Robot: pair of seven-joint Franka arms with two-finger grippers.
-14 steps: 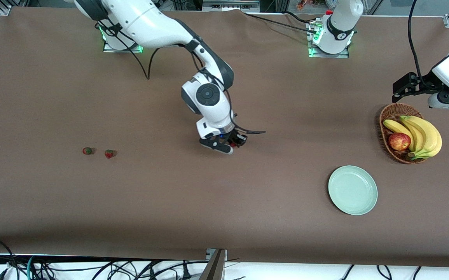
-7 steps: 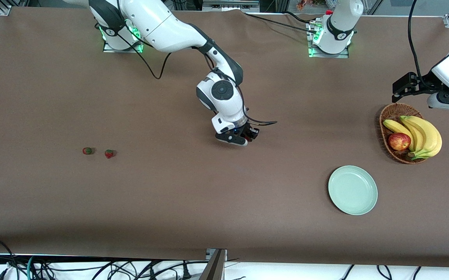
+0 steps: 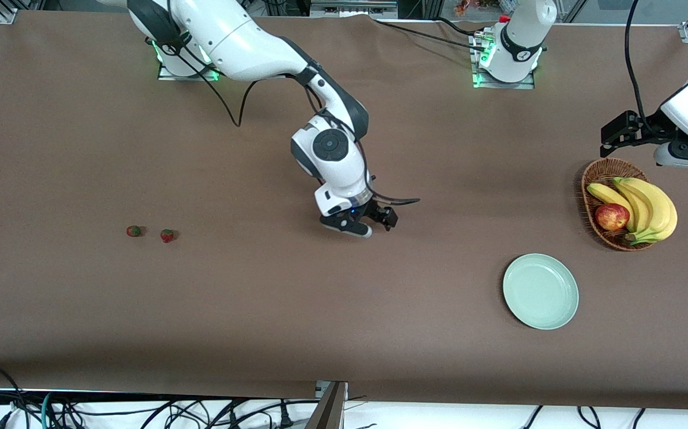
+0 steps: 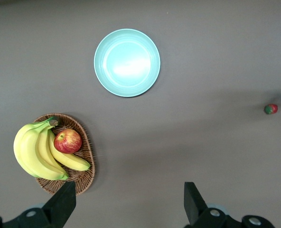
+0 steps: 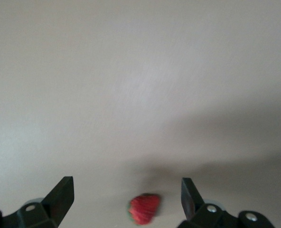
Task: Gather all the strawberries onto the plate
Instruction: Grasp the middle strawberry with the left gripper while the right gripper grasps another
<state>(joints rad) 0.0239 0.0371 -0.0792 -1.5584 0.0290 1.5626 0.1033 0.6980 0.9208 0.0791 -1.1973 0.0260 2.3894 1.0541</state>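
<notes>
Plate (image 3: 540,291): empty, near basket (image 3: 603,179); none of three collected.
Strawberries: two (image 3: 167,235) (image 3: 133,230) on table toward right arm's end; third (image 5: 144,209) beneath right gripper (image 3: 373,225), mid-table, well apart from plate.
Right gripper: jaws wide, holding nothing; a second ago shut on that berry.
Left gripper (image 4: 126,202): wide open, waiting above basket, unchanged.
</notes>
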